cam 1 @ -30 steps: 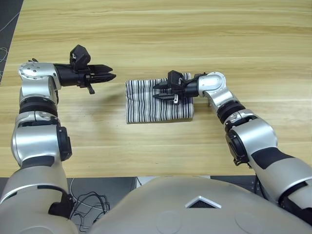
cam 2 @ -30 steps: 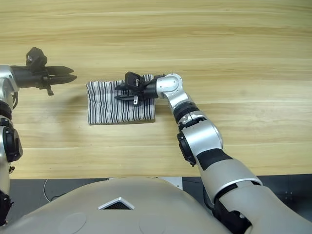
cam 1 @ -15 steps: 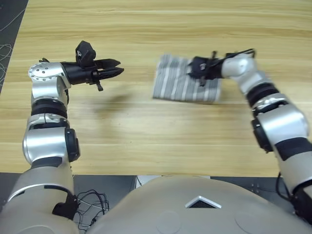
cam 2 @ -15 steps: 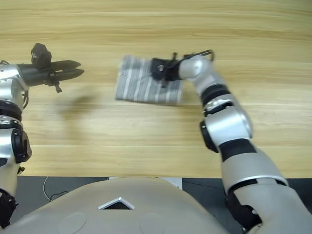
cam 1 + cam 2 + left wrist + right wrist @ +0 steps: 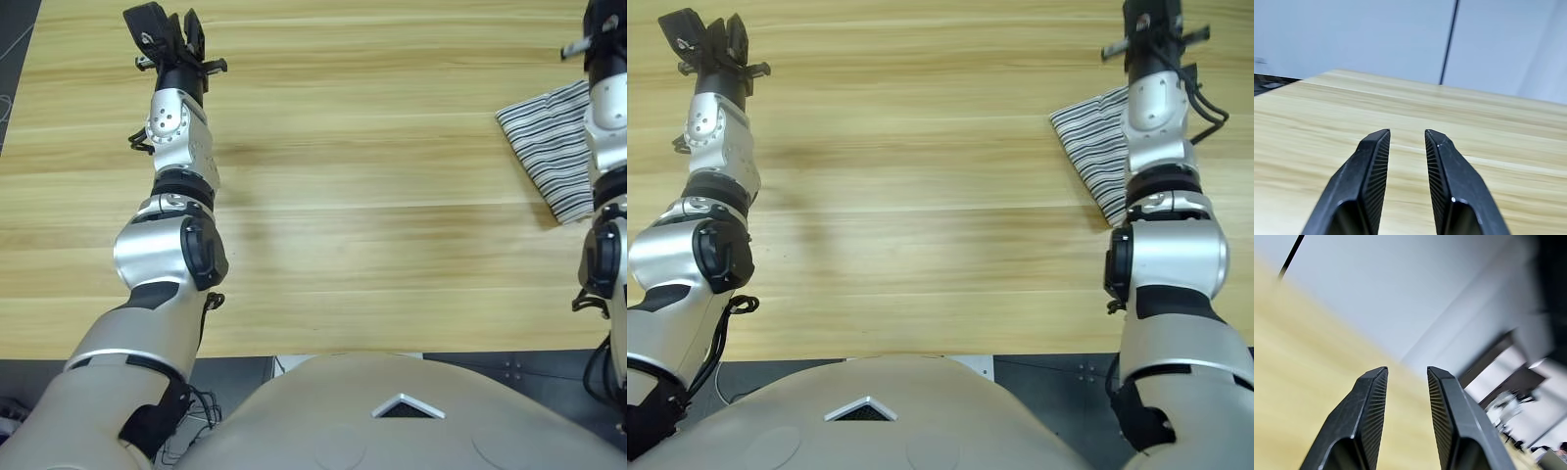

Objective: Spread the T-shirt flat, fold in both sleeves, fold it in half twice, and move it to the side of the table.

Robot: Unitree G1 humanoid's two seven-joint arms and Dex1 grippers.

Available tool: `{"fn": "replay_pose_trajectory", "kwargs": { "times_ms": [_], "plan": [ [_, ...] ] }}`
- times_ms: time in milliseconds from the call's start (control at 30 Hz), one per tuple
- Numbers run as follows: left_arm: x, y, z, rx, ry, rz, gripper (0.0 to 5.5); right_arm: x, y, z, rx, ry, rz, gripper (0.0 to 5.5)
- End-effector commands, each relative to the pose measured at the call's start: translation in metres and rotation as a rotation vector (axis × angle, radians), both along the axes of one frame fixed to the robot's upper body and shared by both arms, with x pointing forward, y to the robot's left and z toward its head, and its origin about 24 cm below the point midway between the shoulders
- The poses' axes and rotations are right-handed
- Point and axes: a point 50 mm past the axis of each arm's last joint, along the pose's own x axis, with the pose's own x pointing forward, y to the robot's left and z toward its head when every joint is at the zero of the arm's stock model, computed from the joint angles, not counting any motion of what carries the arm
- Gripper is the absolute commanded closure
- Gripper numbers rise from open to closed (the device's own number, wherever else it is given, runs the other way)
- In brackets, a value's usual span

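You've got the folded T-shirt point(image 5: 549, 147) lying at the bench's point(image 5: 372, 196) right side, so the move looks done; left fingers point(image 5: 1374, 166) and right fingers point(image 5: 1371, 406) stand slightly parted, empty, so just retire both arms clear

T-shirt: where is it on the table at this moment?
In the head views the folded striped T-shirt lies at the right side of the table, partly behind the right arm; the open right hand holds nothing.

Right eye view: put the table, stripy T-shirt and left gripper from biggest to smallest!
Largest: table, by far.
Then T-shirt and left gripper: about alike; the right arm hides part of the shirt, so no ranking.
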Motion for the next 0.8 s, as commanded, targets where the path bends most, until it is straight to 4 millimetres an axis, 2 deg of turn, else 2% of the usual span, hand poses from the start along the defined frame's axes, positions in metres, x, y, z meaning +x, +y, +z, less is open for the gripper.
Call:
{"fn": "replay_pose_trajectory", "kwargs": {
  "times_ms": [33, 67, 100, 133, 200, 367, 467, 533, 567, 667, 800],
  "plan": [
    [-0.007, -0.009, 0.003, 0.276, -0.098, 0.016, 4.19, -0.009, 0.124, -0.049, 0.078, 0.038, 0.325, 4.02],
    [-0.008, -0.014, 0.003, 0.318, -0.121, -0.006, 4.19, -0.018, 0.148, -0.069, 0.046, 0.143, 0.459, 4.02],
    [-0.008, -0.015, 0.003, 0.317, -0.127, -0.011, 4.19, -0.026, 0.162, -0.083, 0.002, 0.234, 0.543, 4.02],
    [-0.007, -0.016, 0.003, 0.305, -0.120, -0.015, 4.19, -0.028, 0.167, -0.089, 0.018, 0.296, 0.587, 4.02],
    [-0.006, -0.017, 0.002, 0.286, -0.105, -0.023, 4.19, -0.028, 0.170, -0.088, 0.078, 0.318, 0.626, 4.02],
    [-0.002, -0.030, 0.003, 0.261, -0.099, -0.104, 4.19, -0.025, 0.157, -0.086, 0.149, 0.321, 0.610, 4.02],
    [-0.002, -0.035, 0.002, 0.255, -0.102, -0.134, 3.62, -0.025, 0.154, -0.085, 0.177, 0.329, 0.617, 3.99],
    [-0.003, -0.038, -0.003, 0.266, -0.079, -0.140, 3.40, -0.025, 0.151, -0.087, 0.222, 0.345, 0.622, 3.67],
    [-0.003, -0.039, -0.005, 0.283, -0.063, -0.141, 3.40, -0.025, 0.150, -0.088, 0.214, 0.352, 0.621, 3.47],
    [-0.004, -0.044, -0.008, 0.338, -0.048, -0.144, 3.40, -0.025, 0.146, -0.086, 0.130, 0.320, 0.583, 3.47],
    [-0.004, -0.038, -0.007, 0.376, -0.052, -0.088, 3.40, -0.017, 0.135, -0.080, 0.163, 0.291, 0.492, 3.47]
  ]
}}
